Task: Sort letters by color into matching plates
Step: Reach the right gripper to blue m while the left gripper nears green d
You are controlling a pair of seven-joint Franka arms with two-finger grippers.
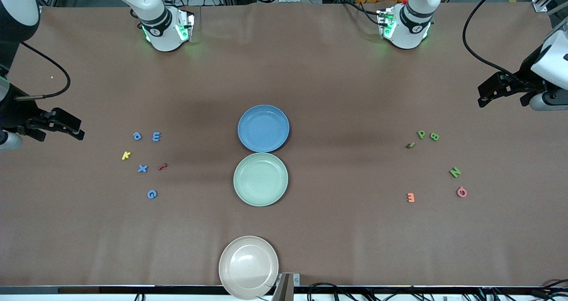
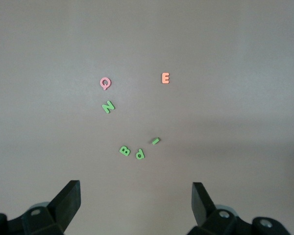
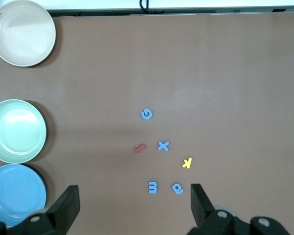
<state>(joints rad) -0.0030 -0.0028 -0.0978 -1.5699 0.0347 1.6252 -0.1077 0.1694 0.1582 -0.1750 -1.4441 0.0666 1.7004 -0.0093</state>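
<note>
A blue plate [image 1: 263, 128] and a mint green plate [image 1: 261, 179] sit touching at the table's middle, both empty; the green one is nearer the front camera. Several blue letters lie toward the right arm's end: an E [image 1: 156, 136], a round one [image 1: 137, 136], an X [image 1: 142, 168] and a G [image 1: 152, 194]. Several green letters lie toward the left arm's end: P [image 1: 421, 134], B [image 1: 434, 136], a small bar [image 1: 410, 145] and N [image 1: 455, 172]. My right gripper [image 1: 79, 130] hangs open over bare table beside the blue group. My left gripper [image 1: 481, 96] hangs open beside the green group.
A yellow K [image 1: 126, 155] and a red letter [image 1: 162, 166] lie among the blue ones. A pink Q [image 1: 461, 192] and an orange E [image 1: 410, 197] lie near the green ones. A beige plate [image 1: 248, 267] sits at the table edge nearest the front camera.
</note>
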